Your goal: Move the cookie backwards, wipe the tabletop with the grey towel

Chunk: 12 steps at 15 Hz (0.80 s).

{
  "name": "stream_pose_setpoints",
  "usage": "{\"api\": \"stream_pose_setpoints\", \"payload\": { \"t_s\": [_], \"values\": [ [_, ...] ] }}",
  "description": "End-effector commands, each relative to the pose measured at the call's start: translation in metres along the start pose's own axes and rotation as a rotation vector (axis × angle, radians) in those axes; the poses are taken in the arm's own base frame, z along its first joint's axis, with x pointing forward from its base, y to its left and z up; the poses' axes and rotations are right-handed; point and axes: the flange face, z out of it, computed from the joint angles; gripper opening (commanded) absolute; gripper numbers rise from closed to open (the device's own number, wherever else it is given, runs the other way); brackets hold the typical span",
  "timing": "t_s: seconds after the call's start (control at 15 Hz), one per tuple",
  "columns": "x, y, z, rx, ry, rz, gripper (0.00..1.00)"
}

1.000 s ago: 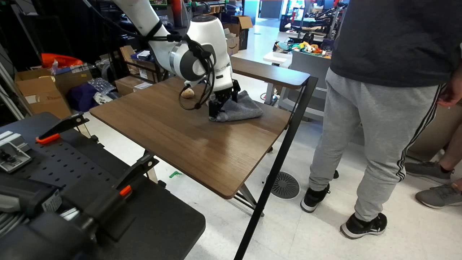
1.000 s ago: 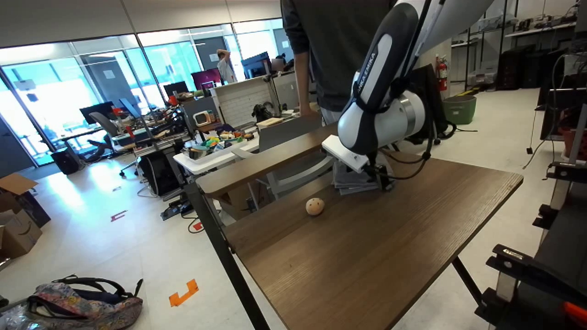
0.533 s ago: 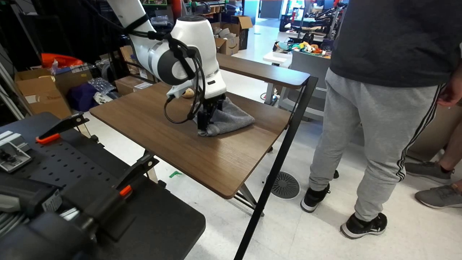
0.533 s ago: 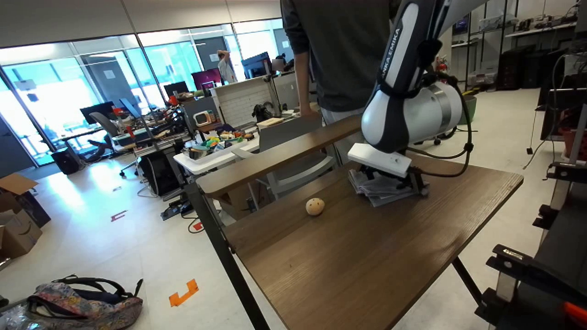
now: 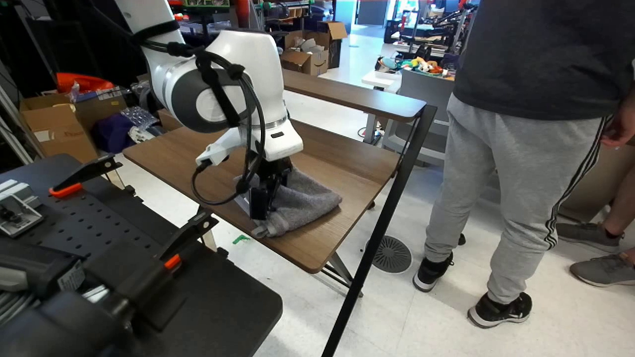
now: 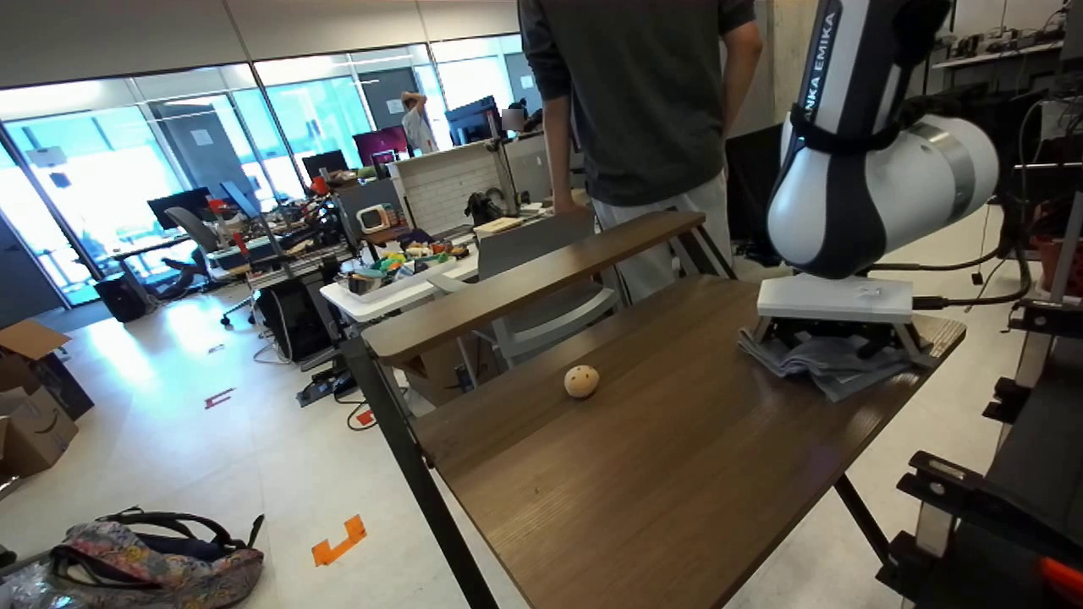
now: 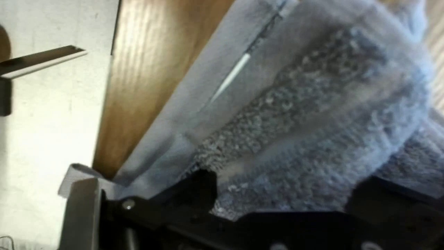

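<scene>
The grey towel (image 5: pixel 307 203) lies rumpled on the brown tabletop (image 6: pixel 643 474), a corner reaching its edge. My gripper (image 6: pixel 838 347) presses down on the towel from above, its fingers spread wide apart. In the wrist view, cloth fills the gap between the fingers (image 7: pixel 203 185), and a towel flap hangs past the board's edge at left. The fingertips themselves are hard to see against the cloth. Well away from the towel sits the cookie (image 6: pixel 581 381), a small round tan lump with dark spots. The arm hides it in an exterior view where the towel is nearest the camera.
A narrow wooden shelf (image 5: pixel 357 96) runs along the tabletop's far side on a black frame bar (image 5: pixel 379 238). A black bench (image 5: pixel 213 297) with clamps (image 5: pixel 188 238) stands close to the near edge. A person (image 5: pixel 526 148) stands beside the table.
My gripper has dragged the towel across the tabletop, away from the shelf side to the edge by the black bench. The cookie has stayed where it was.
</scene>
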Motion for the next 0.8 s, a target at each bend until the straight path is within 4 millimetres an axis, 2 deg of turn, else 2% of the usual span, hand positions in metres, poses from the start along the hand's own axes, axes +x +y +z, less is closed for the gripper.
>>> {"api": "stream_pose_setpoints", "payload": {
  "t_s": [0.0,0.27,0.53,0.73],
  "values": [
    [-0.004,0.036,0.030,-0.149,0.056,-0.072,1.00],
    [-0.015,0.013,0.016,-0.104,0.097,-0.127,1.00],
    [-0.026,0.003,-0.002,-0.062,0.060,-0.152,1.00],
    [-0.054,-0.008,-0.011,0.002,-0.013,-0.194,1.00]
  ]
}}
